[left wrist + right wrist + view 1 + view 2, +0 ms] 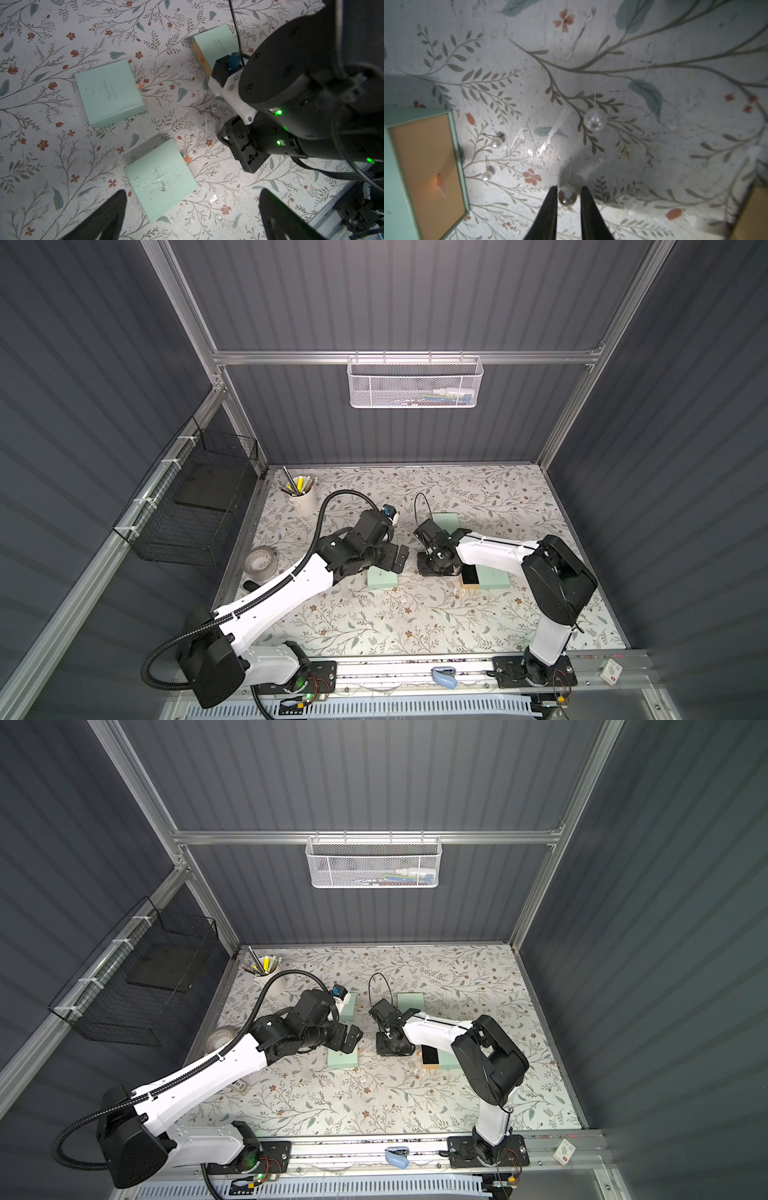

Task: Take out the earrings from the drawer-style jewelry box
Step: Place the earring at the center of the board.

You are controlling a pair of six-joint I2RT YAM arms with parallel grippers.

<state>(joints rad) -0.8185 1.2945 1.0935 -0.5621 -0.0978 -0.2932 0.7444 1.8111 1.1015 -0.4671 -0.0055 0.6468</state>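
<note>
Both top views are softly, evenly lit, though the ribbed walls [415, 294] stay dim. In the right wrist view a bright patch of table [542, 143] lies just ahead of the right gripper [568, 188] — shade pools beside its fingertips, and the corners smear. The left gripper [192, 190] looks dark and blurred.

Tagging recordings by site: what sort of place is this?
Probably a lab robot cell, not a home: grey panelled walls on an aluminium frame, a mounting rail along the front, floral-print tabletop as a staged surface.

"Best Wishes" on mint box [110, 93]
</note>
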